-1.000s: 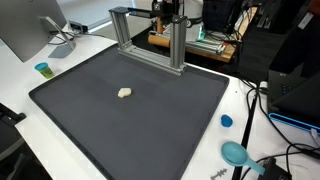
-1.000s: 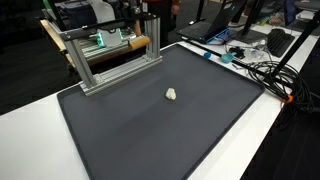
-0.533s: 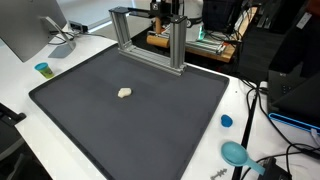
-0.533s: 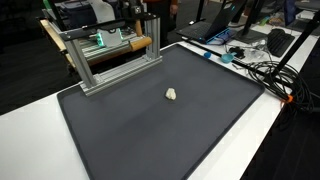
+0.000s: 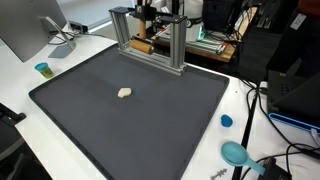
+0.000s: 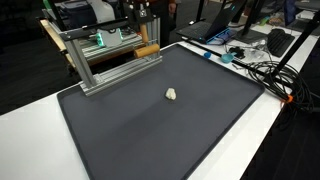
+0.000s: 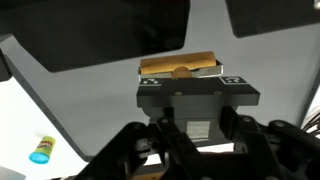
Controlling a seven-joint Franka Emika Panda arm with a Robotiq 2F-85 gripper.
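Roller: wooden roller (image 5: 141,45) is showing inside the metal frame (image 5: 178,45), being carried.
Jaws: staying clenched on the roller.

This is a robotics lab or research workspace. A white tabletop (image 5: 18,90) carries a large black mat (image 5: 130,115) and an aluminium-profile frame (image 5: 150,38). A computer monitor (image 5: 25,30) stands at one corner, loose cables (image 6: 262,70) trail along the edge, and laptops (image 6: 215,30) and electronic gear crowd the benches behind.
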